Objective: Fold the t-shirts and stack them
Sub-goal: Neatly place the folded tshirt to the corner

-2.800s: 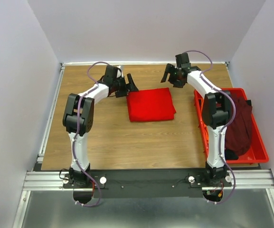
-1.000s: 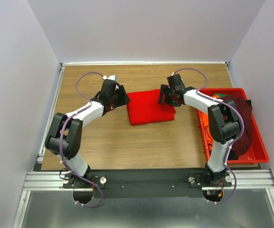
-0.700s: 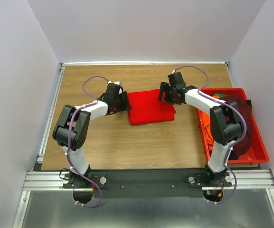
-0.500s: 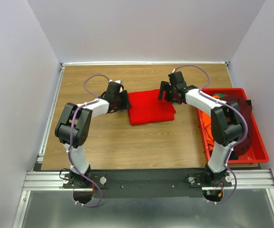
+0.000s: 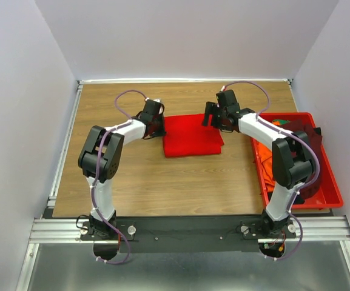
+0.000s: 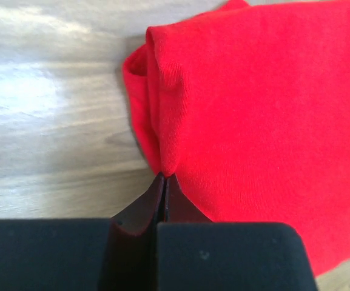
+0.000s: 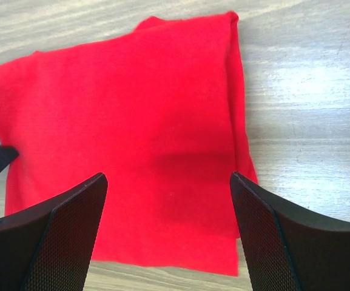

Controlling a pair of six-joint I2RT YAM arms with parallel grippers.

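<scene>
**Red shirt folded at table centre; both arms at its short edges**

Table (image 5: 138,176): wood top, used as the folding surface.

Red bin (image 5: 332,197): sits at the right edge beside the right arm. It holds the maroon t-shirt (image 5: 305,157), lying inside below the far rim, and an orange t-shirt (image 5: 264,160) bunched underneath. Judgement: both are unfolded stock waiting their turn.

Red t-shirt (image 5: 191,134): lies flat toward the far middle of the table, well apart from the bin, folded into a rough rectangle. Its long axis runs left-right, slightly skewed. Layered fold edges show at the left end (collar and hem direction: cannot tell).

Right gripper (image 7: 168,206): jaws spread wide, poised over the shirt's right half with nothing between them. Judgement: placed to press or take that end.

Left gripper (image 6: 164,177): jaws pressed together, tips at the shirt's left edge. A raised ridge of cloth runs straight into them, so it looks like a thin pinch of fabric. Judgement: held so to tug or square that edge.
</scene>
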